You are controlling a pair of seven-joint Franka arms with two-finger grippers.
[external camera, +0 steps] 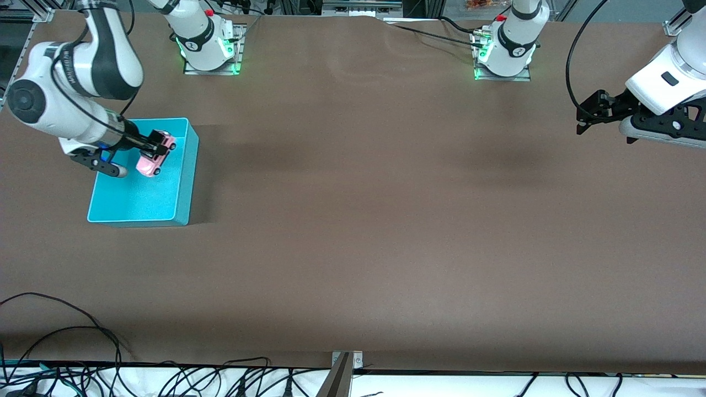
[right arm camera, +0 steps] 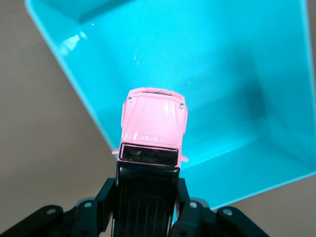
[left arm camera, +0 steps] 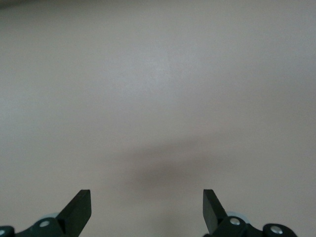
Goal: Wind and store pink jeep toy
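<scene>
The pink jeep toy (external camera: 155, 155) (right arm camera: 154, 123) hangs about level over the turquoise bin (external camera: 182, 182) (right arm camera: 237, 74), above the bin's part farthest from the front camera. My right gripper (external camera: 156, 148) (right arm camera: 146, 190) is shut on its black roof, one finger on each side. At the left arm's end of the table my left gripper (external camera: 586, 118) (left arm camera: 146, 207) waits above bare table, open, with nothing between its fingers.
The bin stands at the right arm's end of the table; nothing lies on its floor. Brown table surface (external camera: 375, 220) spreads between the two arms. Cables (external camera: 66, 342) lie along the edge nearest the front camera.
</scene>
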